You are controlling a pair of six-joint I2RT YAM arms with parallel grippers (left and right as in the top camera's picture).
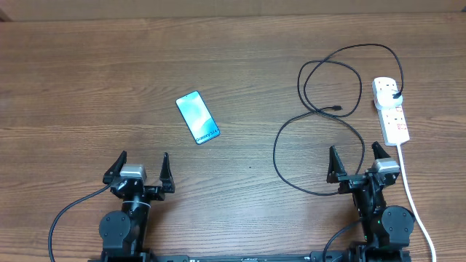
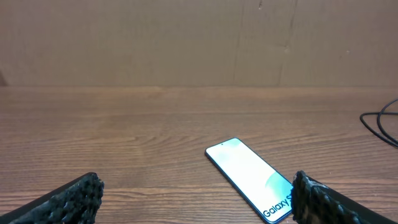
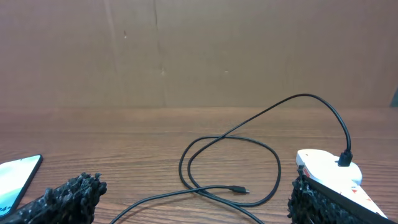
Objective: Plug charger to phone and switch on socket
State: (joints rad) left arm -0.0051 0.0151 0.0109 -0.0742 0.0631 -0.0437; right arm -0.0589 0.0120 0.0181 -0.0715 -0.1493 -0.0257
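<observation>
The phone [image 1: 198, 117] lies flat on the wooden table, screen up, ahead and right of my left gripper [image 1: 138, 172], which is open and empty; it also shows in the left wrist view [image 2: 249, 177]. The charger cable [image 1: 318, 109] lies in loops at the right, its connector tip [image 1: 337, 109] loose on the table, its black plug [image 1: 395, 94] seated in the socket strip [image 1: 391, 109]. My right gripper [image 1: 357, 164] is open and empty, just below the cable loop. In the right wrist view the tip [image 3: 239, 190] lies ahead, and the strip [image 3: 329, 169] sits at the right.
The strip's thick white cord [image 1: 415, 200] runs down past the right arm toward the table's front edge. A cardboard wall [image 2: 199, 43] stands along the far side of the table.
</observation>
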